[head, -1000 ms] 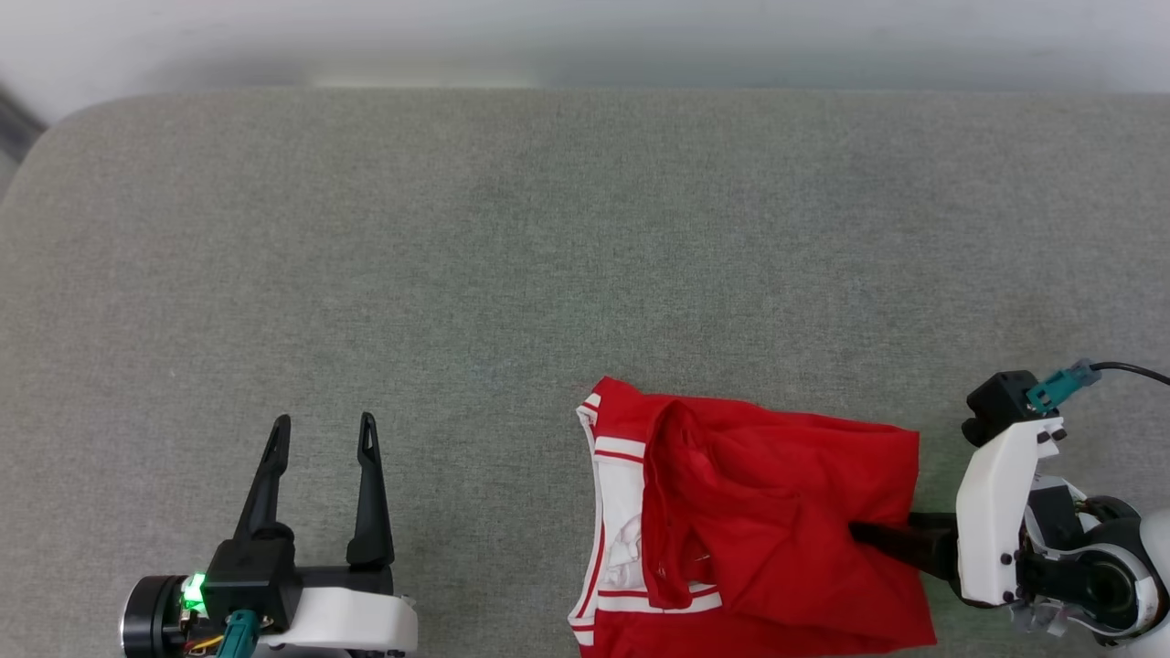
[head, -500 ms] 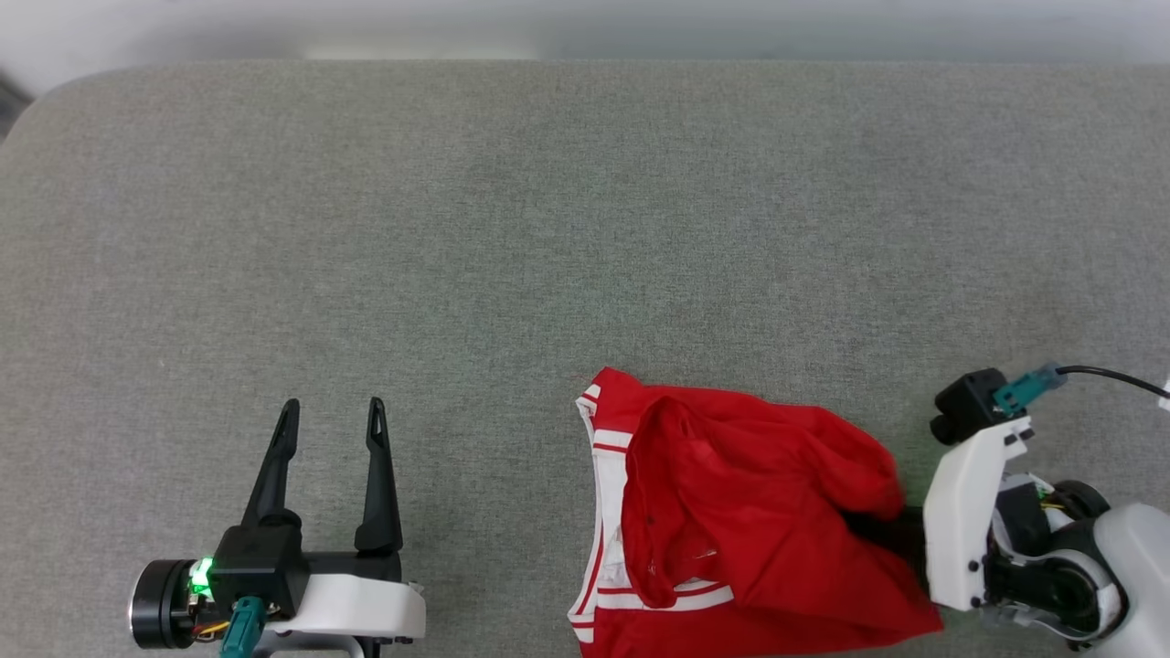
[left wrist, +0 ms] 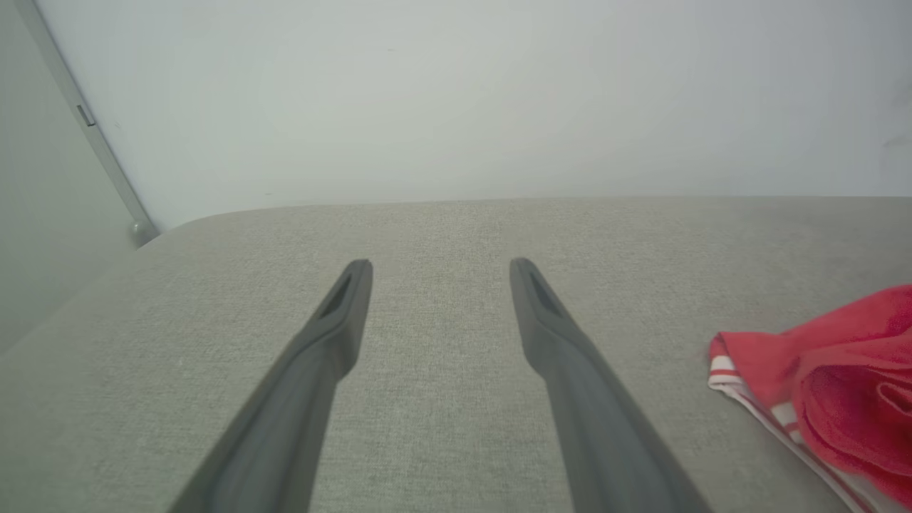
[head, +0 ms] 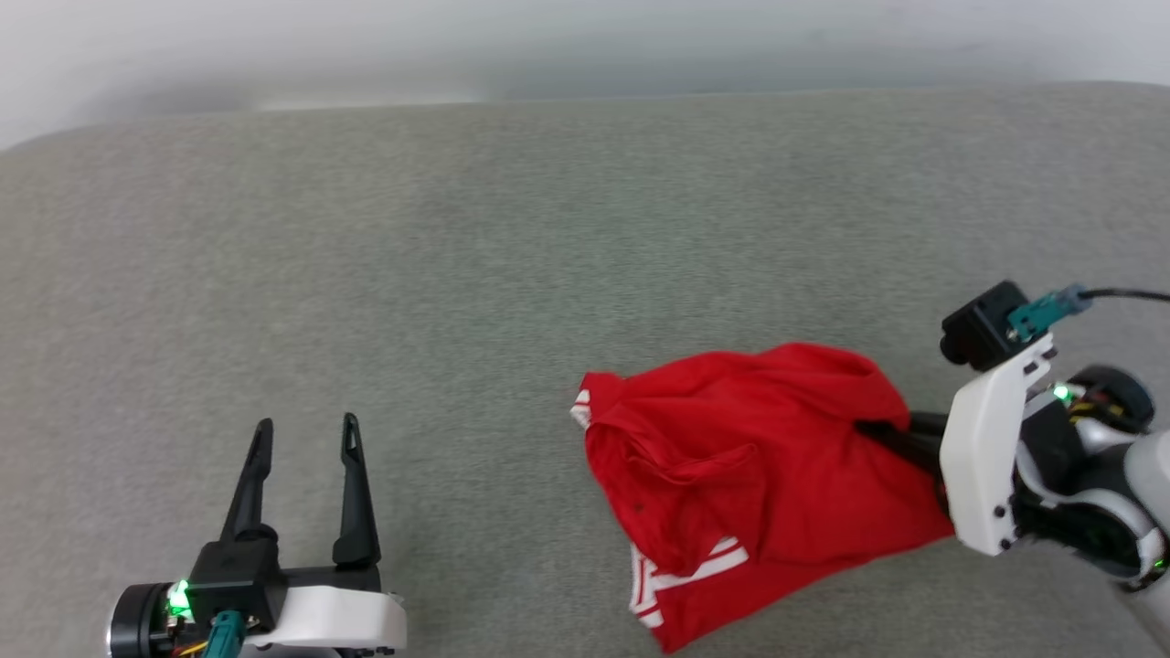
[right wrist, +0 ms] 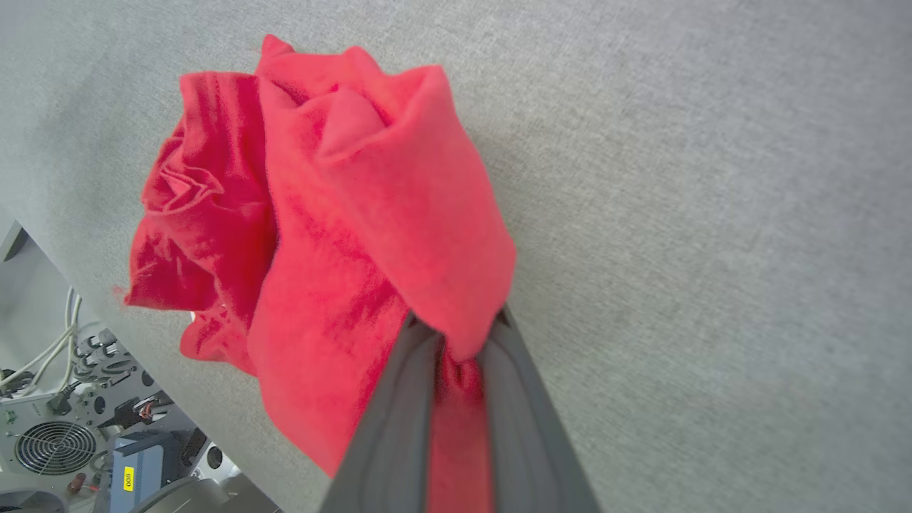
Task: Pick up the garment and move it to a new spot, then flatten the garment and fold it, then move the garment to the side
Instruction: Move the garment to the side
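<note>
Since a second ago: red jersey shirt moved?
Yes: the right gripper has pulled the red jersey shirt up at its right side, off the grey padded surface.

Grey fabric surface (head: 457, 274) w/ pale wall (left wrist: 456, 85)

Red shirt (head: 759, 457) is bunched and creased, white striped trim shown at lower-left hem; right edge is pinched by right gripper (head: 868, 428) fingers, rest draped on grey table (head: 457, 274).

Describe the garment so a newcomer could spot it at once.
On the broad grey fabric surface, look to the near right. A crumpled red shirt with white striped trim sits there, pinched in the right claw; everything around it is plain grey.
</note>
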### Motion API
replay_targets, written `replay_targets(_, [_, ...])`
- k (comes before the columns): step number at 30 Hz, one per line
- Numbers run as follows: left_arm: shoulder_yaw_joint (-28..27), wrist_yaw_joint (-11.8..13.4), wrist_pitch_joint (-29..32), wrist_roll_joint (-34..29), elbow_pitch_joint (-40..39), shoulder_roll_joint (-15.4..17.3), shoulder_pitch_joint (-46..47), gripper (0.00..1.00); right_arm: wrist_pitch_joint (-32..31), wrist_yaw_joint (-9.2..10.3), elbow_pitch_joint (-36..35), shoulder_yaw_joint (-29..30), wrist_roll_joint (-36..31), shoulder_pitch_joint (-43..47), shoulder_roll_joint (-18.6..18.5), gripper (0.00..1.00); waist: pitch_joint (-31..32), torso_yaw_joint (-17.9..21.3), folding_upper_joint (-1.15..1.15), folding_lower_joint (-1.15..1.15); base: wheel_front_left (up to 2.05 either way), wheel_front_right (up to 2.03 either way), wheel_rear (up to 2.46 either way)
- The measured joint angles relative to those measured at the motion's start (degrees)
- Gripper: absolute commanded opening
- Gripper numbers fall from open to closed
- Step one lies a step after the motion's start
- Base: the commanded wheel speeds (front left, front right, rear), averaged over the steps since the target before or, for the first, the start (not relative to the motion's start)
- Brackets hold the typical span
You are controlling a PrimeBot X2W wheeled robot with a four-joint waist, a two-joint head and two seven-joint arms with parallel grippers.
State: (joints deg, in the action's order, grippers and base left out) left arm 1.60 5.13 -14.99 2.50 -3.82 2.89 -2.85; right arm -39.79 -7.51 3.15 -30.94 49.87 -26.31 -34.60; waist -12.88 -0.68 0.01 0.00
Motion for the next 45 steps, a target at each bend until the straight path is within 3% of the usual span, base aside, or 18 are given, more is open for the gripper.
replay_targets(10, [-2.79,-1.19,-0.01,-0.80,-1.34,0.19,0.50,1.00,0.76,0.00,-5.78,1.14,-2.38,-3.13,-9.95,0.00,-0.97,8.77,0.00,0.00,0.00,0.00,0.00])
replay_targets(16, [-3.66,-2.10,-0.08,-1.65,-2.11,1.47,2.12,1.00,3.30,0.00,-3.38,5.13,-4.86,-3.14,-14.12,0.00,-4.43,13.13,0.00,0.00,0.00,0.00,0.00])
replay_targets(22, [-4.01,-2.97,-0.07,-2.20,-2.98,3.00,4.22,1.00,6.09,0.00,4.33,8.91,-8.64,-5.93,-17.39,0.00,-9.22,15.35,0.00,0.00,0.00,0.00,0.00])
replay_targets(35, [-4.16,-3.56,-0.08,-2.37,-6.25,5.46,8.71,1.00,12.17,0.00,24.25,15.89,-16.82,-16.51,-17.88,0.00,-18.92,14.11,0.00,0.00,0.00,0.00,0.00])
replay_targets(44, [-4.49,-3.42,-0.15,-2.33,-8.13,6.00,9.36,1.00,16.67,0.00,34.21,18.06,-20.52,-21.02,-13.58,0.00,-23.11,13.25,0.00,0.00,0.00,0.00,0.00])
replay_targets(45, [-4.48,-3.35,-0.15,-2.33,-8.05,5.99,9.35,1.00,17.26,0.00,35.28,18.50,-20.72,-21.31,-13.11,0.05,-22.94,13.22,0.00,0.01,0.00,0.00,0.00])
